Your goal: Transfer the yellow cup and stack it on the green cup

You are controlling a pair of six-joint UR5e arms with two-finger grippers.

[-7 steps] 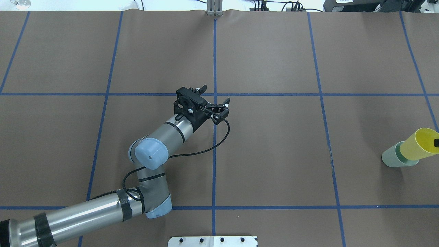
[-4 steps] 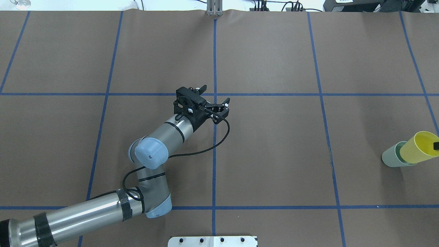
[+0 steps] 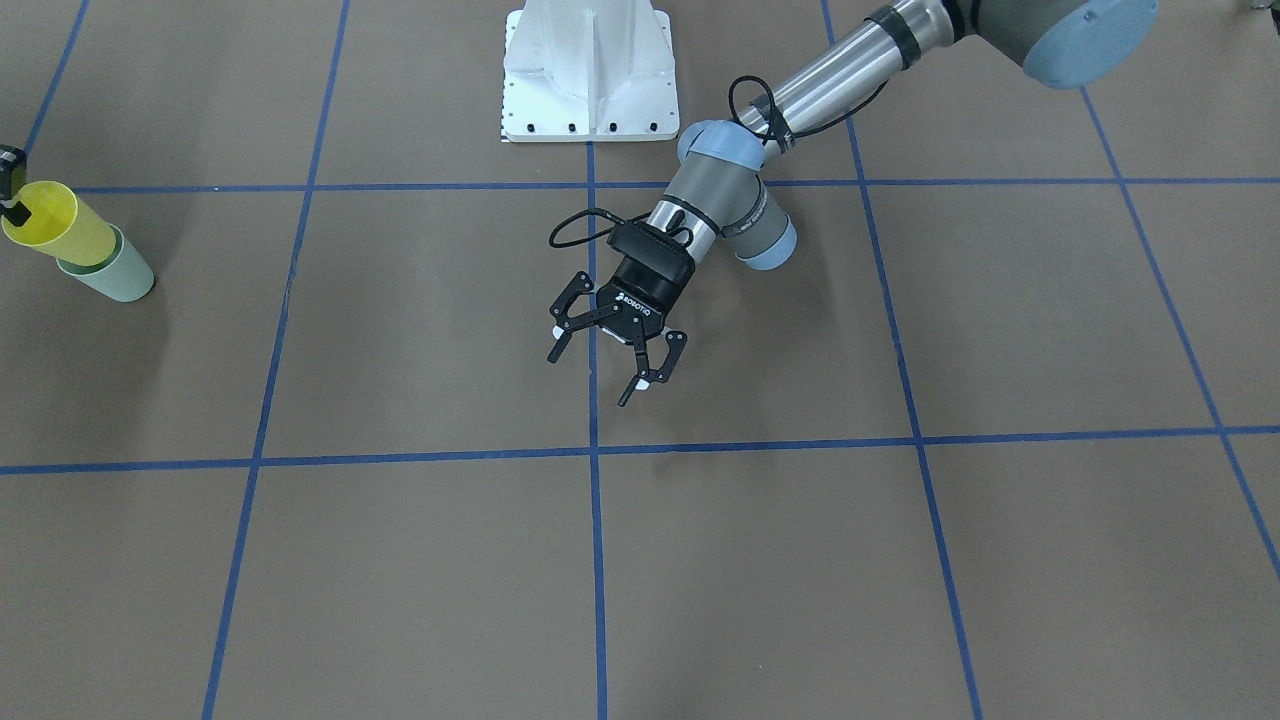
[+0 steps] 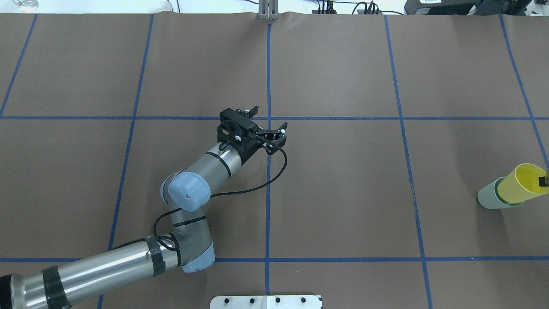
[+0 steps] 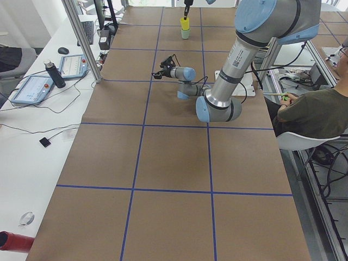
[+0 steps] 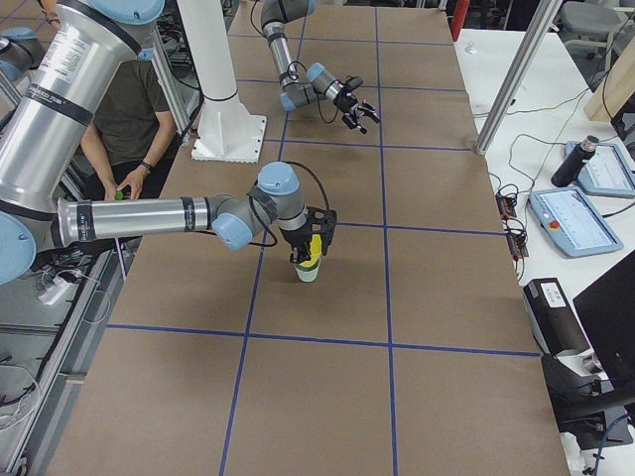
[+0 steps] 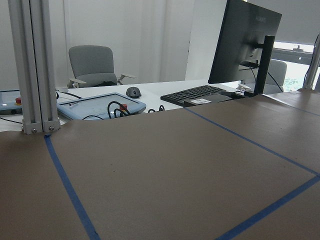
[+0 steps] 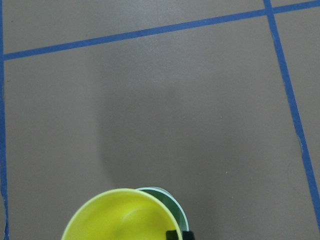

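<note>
Two cups, far right on table (image 4: 343, 180): yellow cup (image 4: 518, 189), tilted, base nested in green cup (image 4: 488, 199). Right pincer (image 6: 316, 238) clamped on yellow rim. Left pincer (image 4: 271, 118) spread apart, mid-table, holding nothing.

The yellow cup (image 4: 517, 189) nests in the green cup (image 4: 487, 199) on the counter (image 4: 343, 180) — left gripper (image 4: 270, 118) mid-counter, fingers (image 4: 282, 127) spread.
</note>
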